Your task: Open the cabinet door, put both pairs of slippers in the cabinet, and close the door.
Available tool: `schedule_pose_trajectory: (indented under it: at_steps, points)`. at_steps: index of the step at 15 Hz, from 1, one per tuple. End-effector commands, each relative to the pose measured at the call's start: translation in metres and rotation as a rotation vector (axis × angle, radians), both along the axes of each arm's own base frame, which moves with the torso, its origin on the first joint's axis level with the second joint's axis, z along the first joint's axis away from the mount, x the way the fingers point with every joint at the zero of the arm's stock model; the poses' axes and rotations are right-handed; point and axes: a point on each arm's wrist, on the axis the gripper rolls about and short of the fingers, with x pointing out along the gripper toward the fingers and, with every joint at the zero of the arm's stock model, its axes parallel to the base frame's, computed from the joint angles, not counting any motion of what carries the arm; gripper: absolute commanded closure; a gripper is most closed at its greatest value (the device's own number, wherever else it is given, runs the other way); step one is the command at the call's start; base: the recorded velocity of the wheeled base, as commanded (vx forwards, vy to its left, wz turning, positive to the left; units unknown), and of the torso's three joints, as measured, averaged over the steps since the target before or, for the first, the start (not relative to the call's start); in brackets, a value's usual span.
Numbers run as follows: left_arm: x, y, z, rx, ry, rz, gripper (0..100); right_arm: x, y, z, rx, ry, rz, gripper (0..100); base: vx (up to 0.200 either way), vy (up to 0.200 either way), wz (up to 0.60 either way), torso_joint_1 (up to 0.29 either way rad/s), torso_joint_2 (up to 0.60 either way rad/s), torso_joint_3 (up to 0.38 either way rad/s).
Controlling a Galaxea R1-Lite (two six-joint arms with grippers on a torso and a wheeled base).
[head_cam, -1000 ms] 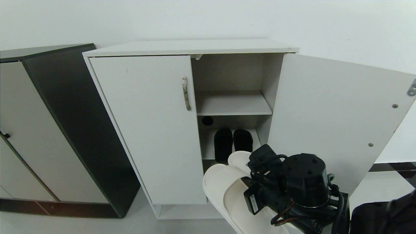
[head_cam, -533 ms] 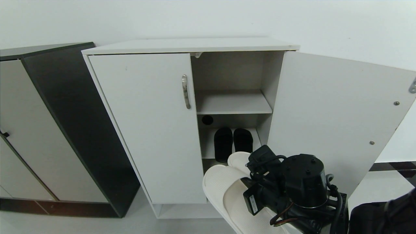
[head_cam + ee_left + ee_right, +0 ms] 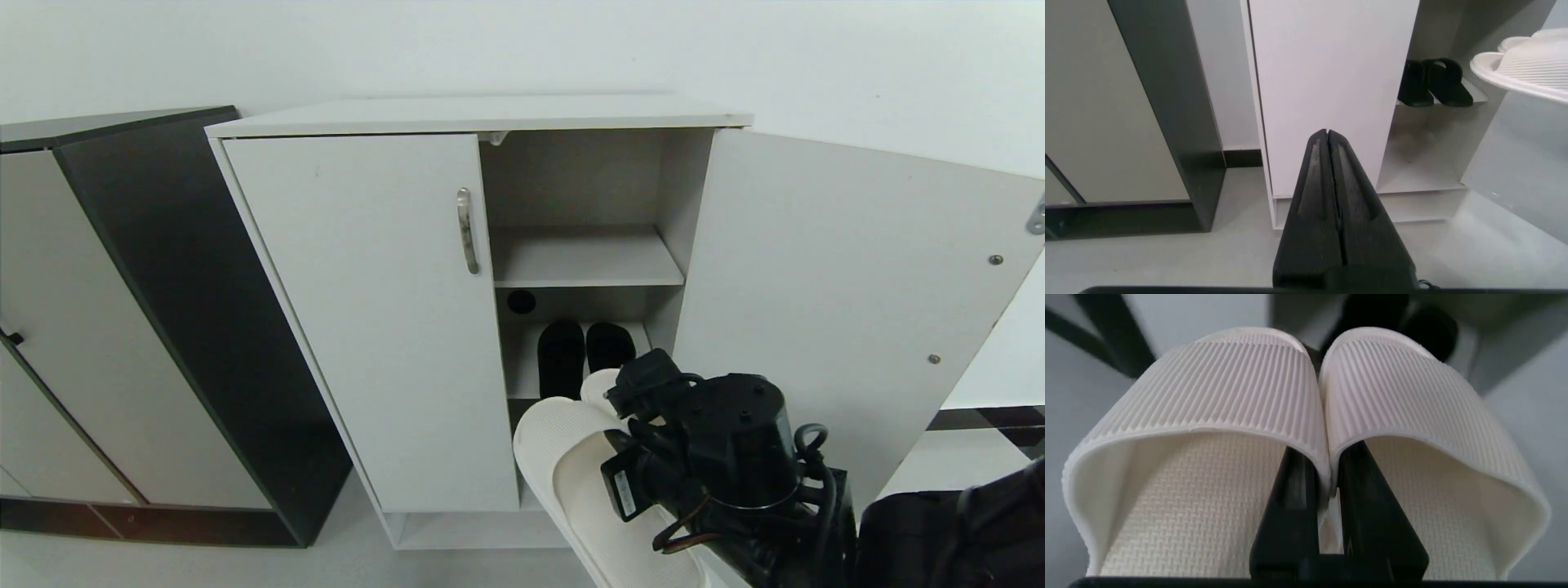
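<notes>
White slippers (image 3: 571, 465) pinched by their adjoining inner edges between the jaws of right gripper (image 3: 1327, 502), one slipper either side, toes out ahead. Right arm (image 3: 727, 457) stretched low toward open cabinet (image 3: 490, 114), black slippers (image 3: 584, 355) on shelf (image 3: 518, 367) beyond the jaws. Left gripper (image 3: 1327, 143) jaws pressed together, facing the shut door (image 3: 367, 310).

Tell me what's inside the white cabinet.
Black slippers sit on the lower shelf. The shut left door hides the left half. The white slippers in the right gripper are outside, in front of the opening.
</notes>
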Motion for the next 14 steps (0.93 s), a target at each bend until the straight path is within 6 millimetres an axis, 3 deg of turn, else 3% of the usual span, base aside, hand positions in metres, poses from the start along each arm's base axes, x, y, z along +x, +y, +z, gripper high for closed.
schedule_pose_trajectory:
  at_steps: [1, 2, 4, 8, 14]
  points:
    - [0.000, 0.000, 0.000, 0.000, 0.001, 0.000, 100, -0.002, 0.018, 0.012, 0.018, 0.002, -0.060, 100, 0.000, 0.000, 0.00, 0.000, 0.00, 0.000]
    - [0.000, 0.000, 0.000, 0.000, 0.001, 0.000, 100, -0.001, 0.039, 0.037, 0.078, 0.033, -0.185, 100, 0.000, 0.000, 0.00, 0.000, 0.00, 0.000]
    - [0.000, 0.000, 0.000, 0.000, 0.001, 0.000, 100, 0.008, 0.050, 0.052, 0.099, -0.023, -0.328, 100, 0.000, 0.000, 0.00, 0.000, 0.00, 0.000]
    - [0.000, 0.000, 0.000, 0.000, 0.001, 0.000, 100, 0.010, 0.051, 0.075, 0.155, -0.071, -0.347, 100, 0.000, 0.000, 0.00, 0.000, 0.00, 0.000]
    - [0.000, 0.000, 0.000, 0.001, 0.001, 0.001, 100, 0.009, 0.048, 0.080, 0.140, -0.086, -0.352, 100, 0.000, 0.000, 0.00, 0.000, 0.00, 0.000]
